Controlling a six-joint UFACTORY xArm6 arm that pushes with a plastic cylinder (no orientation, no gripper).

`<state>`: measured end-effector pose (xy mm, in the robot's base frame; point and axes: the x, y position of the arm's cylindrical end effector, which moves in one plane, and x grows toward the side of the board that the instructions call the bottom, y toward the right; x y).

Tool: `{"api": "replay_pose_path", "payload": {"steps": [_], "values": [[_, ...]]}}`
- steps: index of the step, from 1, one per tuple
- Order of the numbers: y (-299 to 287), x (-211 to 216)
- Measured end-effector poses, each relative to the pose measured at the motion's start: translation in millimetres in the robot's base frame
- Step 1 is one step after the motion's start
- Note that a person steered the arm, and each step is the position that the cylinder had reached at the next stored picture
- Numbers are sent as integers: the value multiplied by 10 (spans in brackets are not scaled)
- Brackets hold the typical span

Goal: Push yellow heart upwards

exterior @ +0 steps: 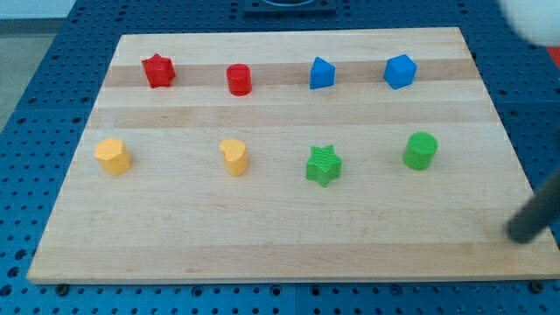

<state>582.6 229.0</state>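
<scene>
Resting place of my tip: my tip (522, 234) sits at the view's lower right, over the right edge of the wooden board (280, 245), with the dark rod running up and out of the view's right side.
Grasp state: I carry no claw, only a bare rod, so nothing is clenched or held; my tip touches no block.
Yellow heart: the yellow heart (234, 157) lies in the lower row, 2nd from the view's left, a little left of the board's middle.
Heart relative to tip: it is well apart from my tip, far toward the view's left and somewhat higher.
Between tip and heart: the green star (324, 164) and the green cylinder (421, 150) stand in the same lower row, on the stretch between my tip and the heart; the cylinder is the nearer of the 2 to my tip.
Left of heart: a yellow block (113, 156), roughly pentagonal, sits near the board's left edge, well apart from the heart.
Above heart: the red cylinder (239, 79) stands almost straight up the view from the heart, in the upper row, with bare wood between them.
Rest of upper row: the red star (158, 70) at the left, then a blue wedge-like block (321, 73) and a blue angular block (399, 71) toward the right.
Surround: a blue perforated surface (52, 131) frames the board.
</scene>
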Motion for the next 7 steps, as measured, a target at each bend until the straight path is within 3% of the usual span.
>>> {"api": "replay_pose_path", "payload": {"steps": [1, 2, 4, 5, 7], "values": [[-1143, -131], [-1760, -284], [-1912, -567], [-2096, -484], [-2857, -639]]}}
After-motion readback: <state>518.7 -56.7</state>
